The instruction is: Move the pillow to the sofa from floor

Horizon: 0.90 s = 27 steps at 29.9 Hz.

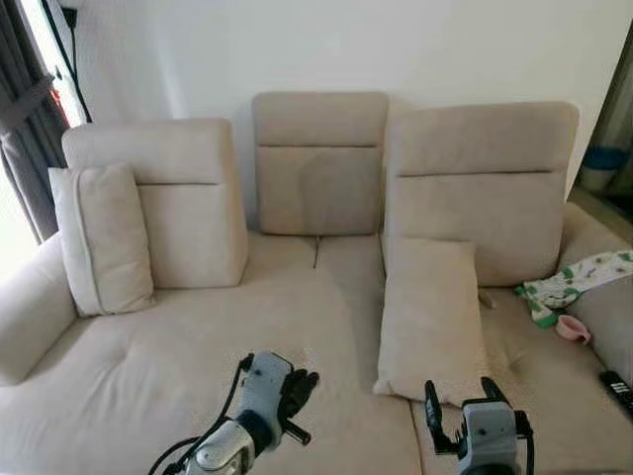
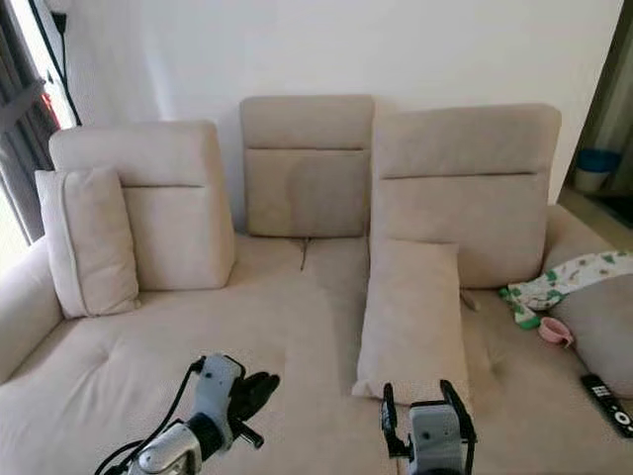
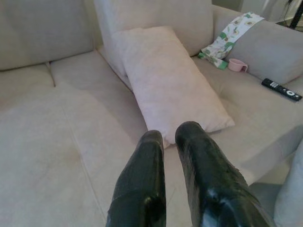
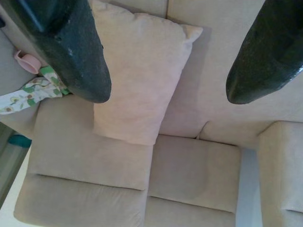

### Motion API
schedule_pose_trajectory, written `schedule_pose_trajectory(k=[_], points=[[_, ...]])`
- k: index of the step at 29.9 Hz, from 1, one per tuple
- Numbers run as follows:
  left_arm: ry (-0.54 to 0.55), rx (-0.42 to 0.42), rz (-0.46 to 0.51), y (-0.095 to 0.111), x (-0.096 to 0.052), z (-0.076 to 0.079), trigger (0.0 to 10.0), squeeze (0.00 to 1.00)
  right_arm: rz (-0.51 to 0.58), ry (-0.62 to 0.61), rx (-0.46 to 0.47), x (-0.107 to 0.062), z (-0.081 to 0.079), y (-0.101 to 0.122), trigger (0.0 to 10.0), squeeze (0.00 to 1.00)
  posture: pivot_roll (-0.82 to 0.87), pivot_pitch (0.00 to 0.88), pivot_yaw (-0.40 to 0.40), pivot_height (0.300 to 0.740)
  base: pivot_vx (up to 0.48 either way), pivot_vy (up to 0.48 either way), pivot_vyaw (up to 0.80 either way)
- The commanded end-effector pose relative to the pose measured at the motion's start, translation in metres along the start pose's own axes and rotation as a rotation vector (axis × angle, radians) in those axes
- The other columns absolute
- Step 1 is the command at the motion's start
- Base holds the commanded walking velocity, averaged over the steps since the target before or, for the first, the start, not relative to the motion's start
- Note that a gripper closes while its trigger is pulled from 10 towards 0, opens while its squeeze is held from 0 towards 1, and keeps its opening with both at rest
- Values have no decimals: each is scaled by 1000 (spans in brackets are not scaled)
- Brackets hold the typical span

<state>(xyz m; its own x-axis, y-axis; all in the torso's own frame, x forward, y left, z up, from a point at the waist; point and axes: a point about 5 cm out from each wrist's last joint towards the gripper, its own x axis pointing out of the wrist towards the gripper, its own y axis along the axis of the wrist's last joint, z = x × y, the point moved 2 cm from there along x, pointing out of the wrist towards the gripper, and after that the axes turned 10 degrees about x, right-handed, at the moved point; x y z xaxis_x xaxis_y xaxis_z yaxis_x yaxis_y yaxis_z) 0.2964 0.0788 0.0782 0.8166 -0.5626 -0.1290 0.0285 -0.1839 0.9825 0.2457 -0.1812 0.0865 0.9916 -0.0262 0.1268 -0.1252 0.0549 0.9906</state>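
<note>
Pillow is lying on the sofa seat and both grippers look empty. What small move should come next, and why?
Probably draw both arms back and finish. The pillow already lies on the sofa seat, leaning against the right backrest. The right gripper is open just before its near edge, and the left gripper is shut and empty over the seat, so nothing seems left to carry.
</note>
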Motion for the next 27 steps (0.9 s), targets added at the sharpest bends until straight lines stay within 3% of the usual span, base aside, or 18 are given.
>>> schedule_pose_trajectory(k=[1, 20, 27], points=[[9, -30, -9, -5, -3, -1, 10000, 0, -5, 15, 8, 0, -4, 0, 10000, 0, -96, 0, 86, 740, 0, 0, 0], [9, -31, -8, -6, -1, -1, 10000, 0, -6, 38, 6, 0, -6, 0, 10000, 0, -100, 0, 87, 740, 0, 0, 0], [-67, 26, -14, -7, -4, 0, 10000, 0, 83, 293, -102, 8, -7, 18, 10000, 0, -106, 0, 92, 740, 0, 0, 0]])
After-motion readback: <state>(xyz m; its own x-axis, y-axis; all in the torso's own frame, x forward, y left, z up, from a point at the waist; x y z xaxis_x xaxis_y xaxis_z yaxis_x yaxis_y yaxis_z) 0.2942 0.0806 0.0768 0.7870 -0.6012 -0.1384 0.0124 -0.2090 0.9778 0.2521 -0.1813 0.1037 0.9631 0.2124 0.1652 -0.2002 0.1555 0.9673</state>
